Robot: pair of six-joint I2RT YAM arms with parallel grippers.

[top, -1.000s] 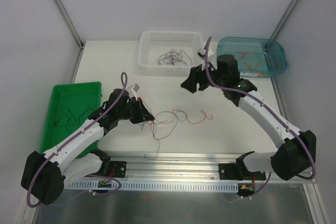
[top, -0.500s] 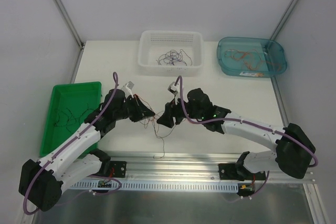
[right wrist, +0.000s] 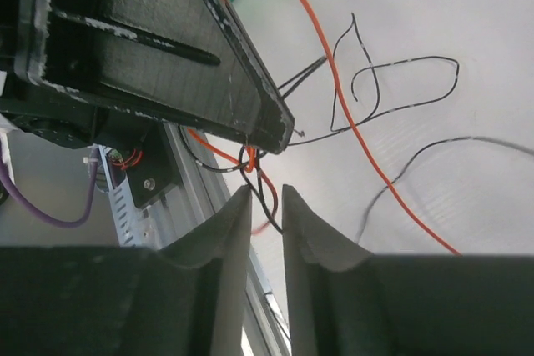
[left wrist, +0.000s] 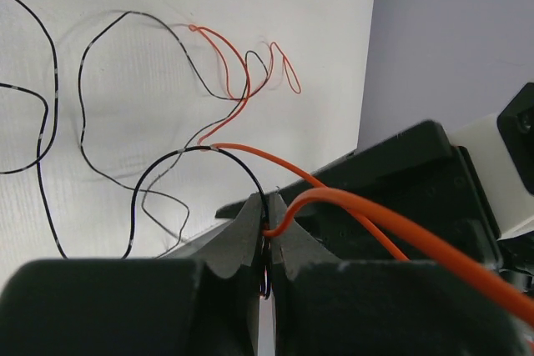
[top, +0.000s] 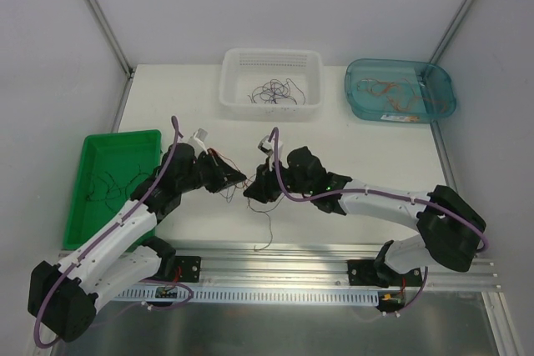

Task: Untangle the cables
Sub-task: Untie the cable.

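Tangle of thin orange, red and black cables [left wrist: 350, 196] sits mid white worktop [top: 375, 147], slightly toward 6 o'clock. Looks like the left end effector [left wrist: 265, 206] is pinched tight on an orange and a black strand. At its 4 o'clock, the right end effector [right wrist: 267, 198] shows a narrow gap, with strands running through it unclamped.

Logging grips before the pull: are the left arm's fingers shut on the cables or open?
Shut on the cables. In the left wrist view the left gripper has its fingers together, pinching an orange and a black strand.

White table [top: 375, 152] with green tray [top: 100, 152], white basket [top: 250, 112], teal tub [top: 443, 93], loose cables [left wrist: 242, 81]
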